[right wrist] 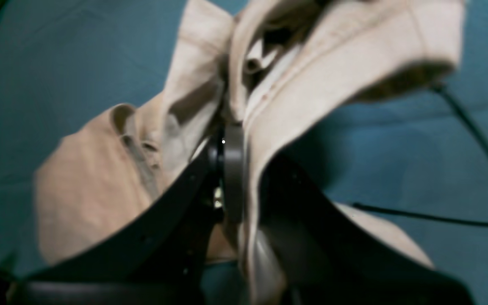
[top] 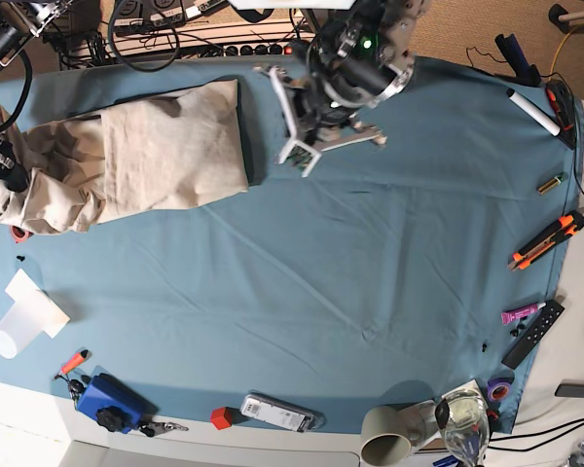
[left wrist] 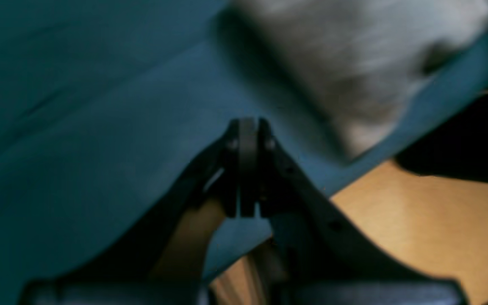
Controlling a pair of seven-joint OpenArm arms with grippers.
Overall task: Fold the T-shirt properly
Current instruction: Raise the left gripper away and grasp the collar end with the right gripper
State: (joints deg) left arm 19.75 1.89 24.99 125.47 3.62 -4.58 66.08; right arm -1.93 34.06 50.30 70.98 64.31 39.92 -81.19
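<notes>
Two end effectors were at work, and only one had cloth in it. The right end effector [right wrist: 231, 140] was clamped on a bunched edge of the T-shirt [top: 146, 156], the fabric rising in folds on both sides of its nearly closed jaws; in the base view it sat at the far left edge of the surface [top: 370, 272], where that end of the shirt was gathered into a rumpled roll. That grip likely served to keep one end of the garment under control, or to lift it for a fold, though which fold was intended could not be told.

The left end effector [left wrist: 247, 169] was fully closed on nothing, its fingers pressed together over bare teal cloth [left wrist: 79, 127], with the T-shirt lying apart from it toward the upper right of its wrist view. In the base view the left arm [top: 346, 73] hung near the top middle of the surface, just beside the shirt's smoother right edge without touching it. It was moving away from the shirt, likely so the fabric could move freely.

The T-shirt lay in the upper left of the surface, its right part flat and already doubled, its left part crumpled; the folding seemed partway done. Tools and cups lined the borders, well apart from the shirt.
</notes>
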